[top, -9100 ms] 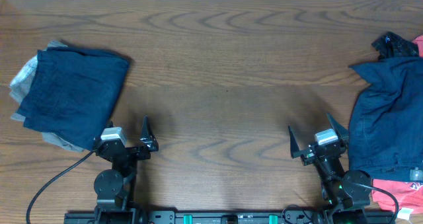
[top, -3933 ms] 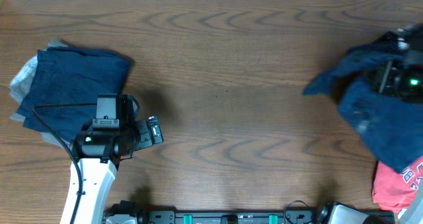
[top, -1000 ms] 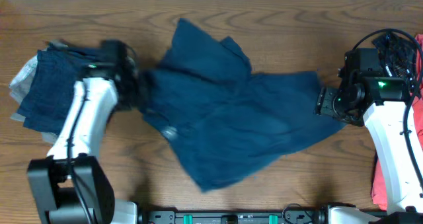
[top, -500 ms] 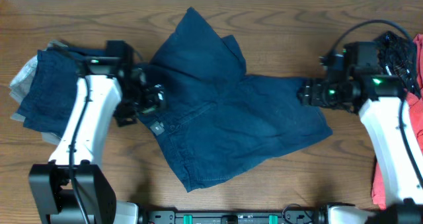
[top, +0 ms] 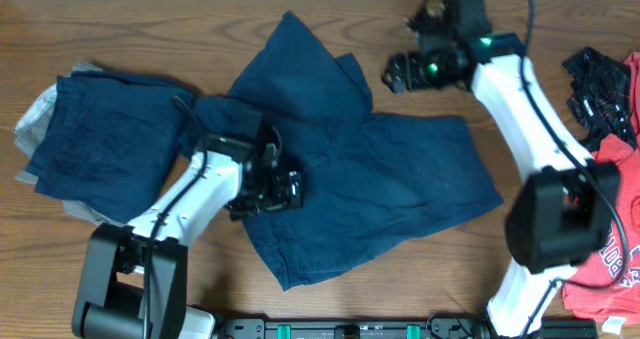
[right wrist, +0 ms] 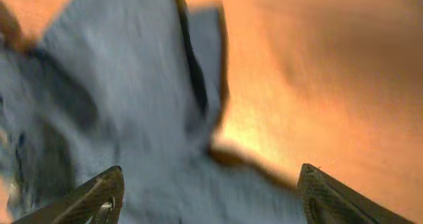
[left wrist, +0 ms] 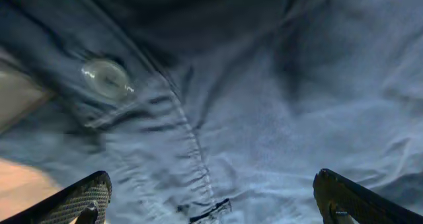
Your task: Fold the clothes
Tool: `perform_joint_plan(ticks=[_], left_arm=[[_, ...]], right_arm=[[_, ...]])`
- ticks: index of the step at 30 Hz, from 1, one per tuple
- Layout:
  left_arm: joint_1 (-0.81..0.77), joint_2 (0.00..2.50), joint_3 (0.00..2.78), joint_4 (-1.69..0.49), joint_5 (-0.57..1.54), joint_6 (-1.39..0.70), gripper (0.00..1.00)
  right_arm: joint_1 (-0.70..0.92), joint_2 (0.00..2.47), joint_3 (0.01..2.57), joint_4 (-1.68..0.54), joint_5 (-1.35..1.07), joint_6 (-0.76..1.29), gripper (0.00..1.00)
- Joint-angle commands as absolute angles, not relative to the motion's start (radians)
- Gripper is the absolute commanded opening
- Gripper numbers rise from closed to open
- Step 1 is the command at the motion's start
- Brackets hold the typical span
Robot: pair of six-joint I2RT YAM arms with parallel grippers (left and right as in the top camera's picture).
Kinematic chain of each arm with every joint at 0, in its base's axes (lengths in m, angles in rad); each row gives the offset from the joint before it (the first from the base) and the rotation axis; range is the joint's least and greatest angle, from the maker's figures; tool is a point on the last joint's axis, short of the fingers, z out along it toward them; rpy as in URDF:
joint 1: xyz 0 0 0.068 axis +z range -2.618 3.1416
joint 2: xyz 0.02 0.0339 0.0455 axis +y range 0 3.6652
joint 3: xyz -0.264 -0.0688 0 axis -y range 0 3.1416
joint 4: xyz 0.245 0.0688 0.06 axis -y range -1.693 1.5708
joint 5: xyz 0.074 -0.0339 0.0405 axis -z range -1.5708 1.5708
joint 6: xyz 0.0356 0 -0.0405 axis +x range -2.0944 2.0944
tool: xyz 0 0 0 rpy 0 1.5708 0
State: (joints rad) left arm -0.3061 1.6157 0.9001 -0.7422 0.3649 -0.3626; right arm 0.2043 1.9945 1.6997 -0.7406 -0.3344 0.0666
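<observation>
Dark blue denim shorts (top: pixel 350 179) lie spread and rumpled across the middle of the table. My left gripper (top: pixel 282 189) is open and hovers over their waistband; its wrist view shows the fly seam and a metal button (left wrist: pixel 104 76) just below the open jaws (left wrist: pixel 211 204). My right gripper (top: pixel 398 74) is open, above the table just past the shorts' far right edge; its blurred wrist view shows blue cloth (right wrist: pixel 132 138) and bare wood between the jaws (right wrist: pixel 208 197). A folded dark blue garment (top: pixel 105 139) lies on a grey one at the left.
A pile of unfolded clothes sits at the right edge: a black item (top: pixel 600 84) and a red shirt (top: pixel 605 249). The wooden table (top: pixel 330 19) shows along the far side and at the front corners.
Both grippers have let go of the shorts, which now lie still. The left gripper moved right onto the waistband area. The right arm swung up and left toward the far edge.
</observation>
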Motion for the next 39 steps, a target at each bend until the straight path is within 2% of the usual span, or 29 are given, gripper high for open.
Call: perform_joint_plan(ticks=[1, 10, 16, 23, 26, 27, 29, 34, 39], left_arm=[[-0.319, 1.618, 0.85, -0.723, 0.408, -0.404, 0.98], [-0.319, 1.619, 0.834, -0.723, 0.408, -0.41, 0.98], [-0.319, 1.619, 0.834, -0.723, 0.408, -0.41, 0.98], [-0.319, 1.619, 0.834, -0.715, 0.408, -0.41, 0.98], [-0.319, 1.619, 0.834, -0.711, 0.408, -0.41, 0.98], [-0.319, 1.619, 0.834, -0.711, 0.408, -0.41, 0.98], [-0.319, 1.619, 0.834, -0.712, 0.408, -0.41, 0.98], [-0.319, 1.619, 0.834, -0.71, 0.408, -0.41, 0.98], [-0.319, 1.619, 0.834, -0.701, 0.408, -0.41, 0.98]], right_arm=[[0.246, 2.099, 1.749, -0.688, -0.329, 0.09, 0.82], [0.297, 2.283, 1.753, -0.46, -0.257, 0.2, 0.82], [0.309, 2.364, 1.753, -0.38, -0.239, 0.271, 0.69], [0.33, 2.404, 1.753, -0.388, -0.256, 0.284, 0.34], [0.337, 2.404, 1.753, -0.389, -0.274, 0.284, 0.3], [0.339, 2.404, 1.753, -0.39, -0.274, 0.284, 0.23], [0.34, 2.404, 1.753, -0.393, -0.273, 0.284, 0.01], [0.319, 2.389, 1.753, -0.405, -0.226, 0.289, 0.01], [0.242, 2.283, 1.754, -0.524, 0.065, 0.33, 0.01]])
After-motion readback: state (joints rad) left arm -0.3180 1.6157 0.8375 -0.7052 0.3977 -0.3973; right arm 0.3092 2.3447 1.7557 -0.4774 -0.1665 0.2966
